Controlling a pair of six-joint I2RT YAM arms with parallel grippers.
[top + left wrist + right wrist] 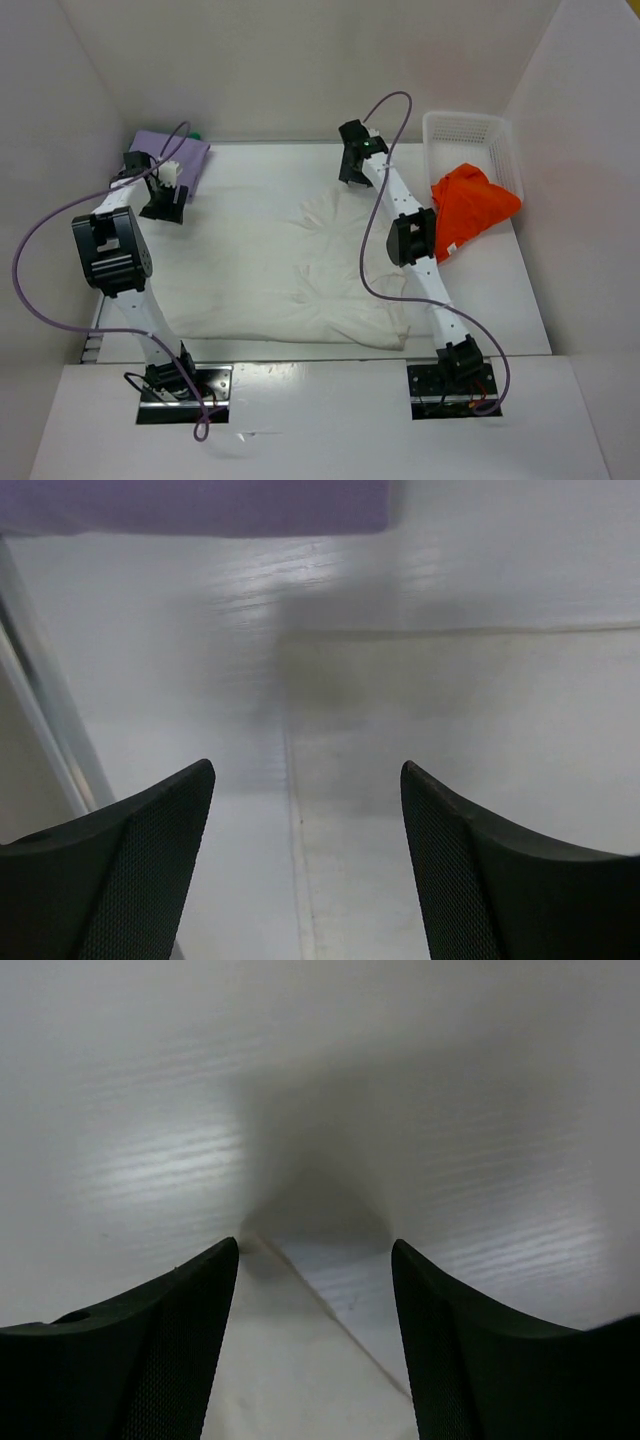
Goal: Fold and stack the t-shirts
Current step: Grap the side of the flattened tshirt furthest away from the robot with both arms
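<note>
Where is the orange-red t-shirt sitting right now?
Top view: the orange-red t-shirt is bunched at the far right, spilling over the near end of the white mesh basket, beside the right arm.

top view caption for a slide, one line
White t-shirt spread mid-table, left gripper and right gripper open and empty; purple shirt far left, orange shirt draped over basket.
</note>
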